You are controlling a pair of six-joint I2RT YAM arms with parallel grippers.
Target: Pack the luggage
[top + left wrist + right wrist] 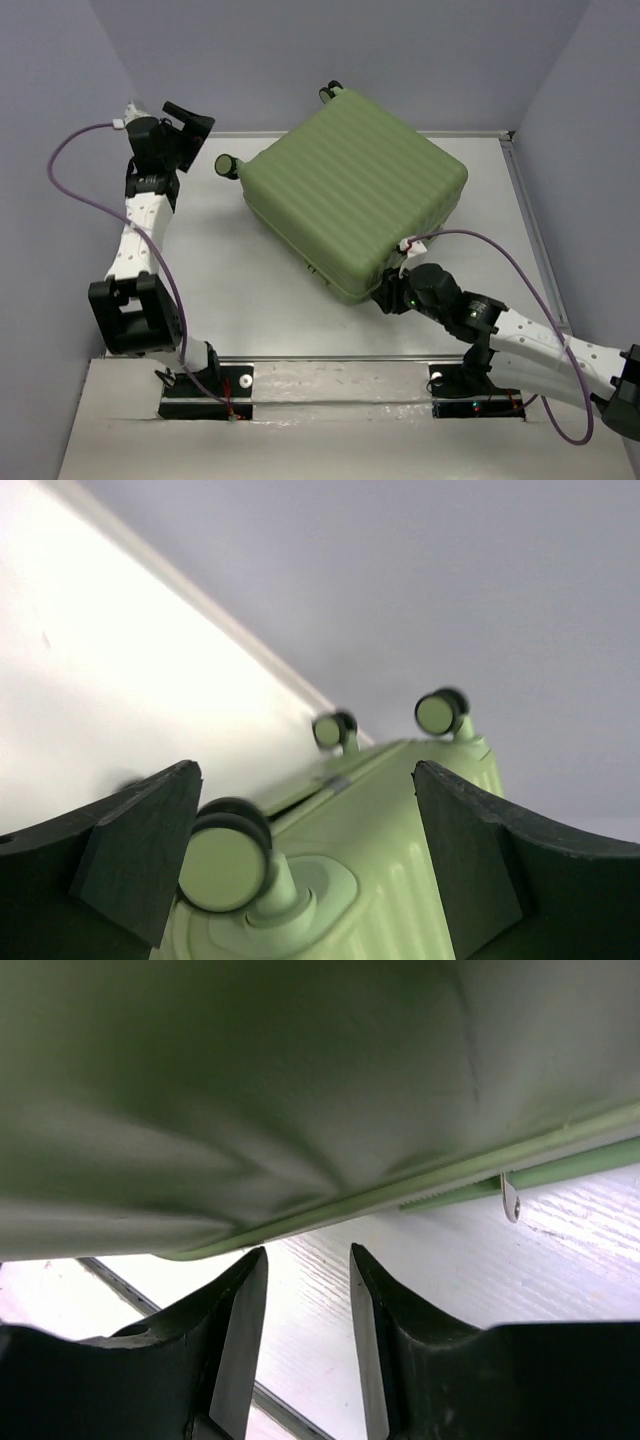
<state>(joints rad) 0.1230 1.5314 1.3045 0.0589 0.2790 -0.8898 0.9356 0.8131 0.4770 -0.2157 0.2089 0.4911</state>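
The luggage (355, 190) is a large light-green ribbed suitcase lying closed and flat at the middle back of the table. Its wheels (227, 165) point left and toward the back. My left gripper (190, 125) is open, raised to the left of the wheel end; in the left wrist view the near wheel (225, 867) sits between its fingers (140, 855) with nothing gripped. My right gripper (388, 290) is at the suitcase's near corner. In the right wrist view its jaws (308, 1265) are slightly apart and empty, just under the suitcase's seam (400, 1195). A metal zipper pull (510, 1198) hangs there.
The white table (250, 290) has a raised rim at the back and right (520, 190). Grey-blue walls enclose the table on the left, back and right. Purple cables run along both arms (80, 180).
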